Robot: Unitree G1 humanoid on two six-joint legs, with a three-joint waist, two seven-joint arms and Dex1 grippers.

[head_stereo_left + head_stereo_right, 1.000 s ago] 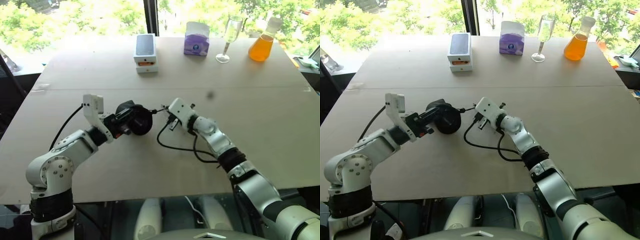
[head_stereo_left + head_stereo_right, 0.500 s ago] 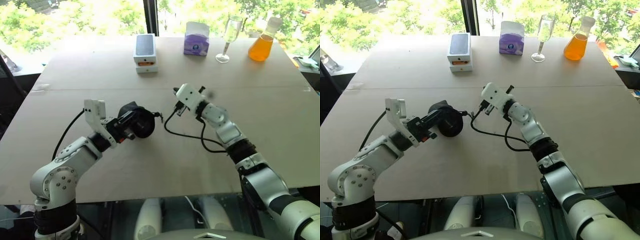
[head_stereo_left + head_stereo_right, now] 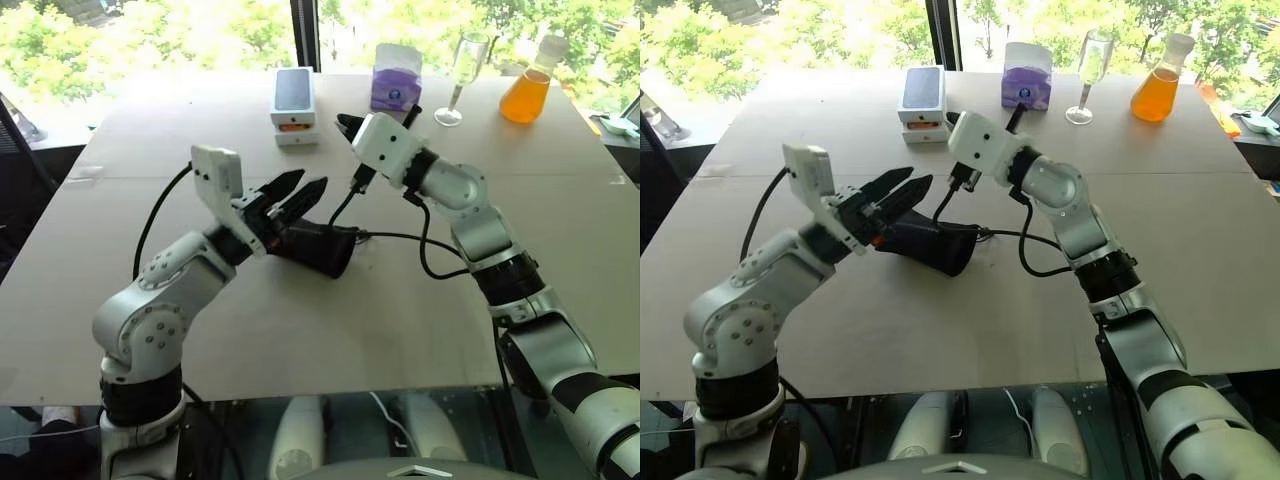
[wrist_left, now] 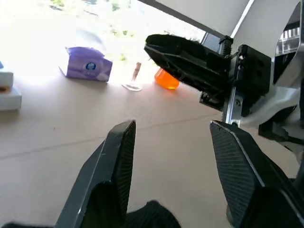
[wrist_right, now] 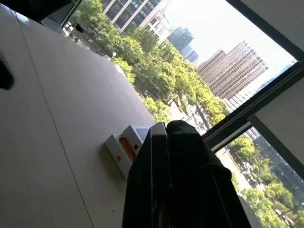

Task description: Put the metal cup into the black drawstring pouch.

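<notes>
Sunlit bench (image 3: pixel 560 200): my left gripper (image 3: pixel 295 189) had parted and released the black drawstring pouch (image 3: pixel 318 247); my right gripper (image 3: pixel 347 125), pinched together, had risen.

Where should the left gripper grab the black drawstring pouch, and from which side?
Likely across its bulging middle, from above: the black drawstring pouch lies flat on the table, stretched left to right, and the open left gripper hovers just over its left end.
</notes>
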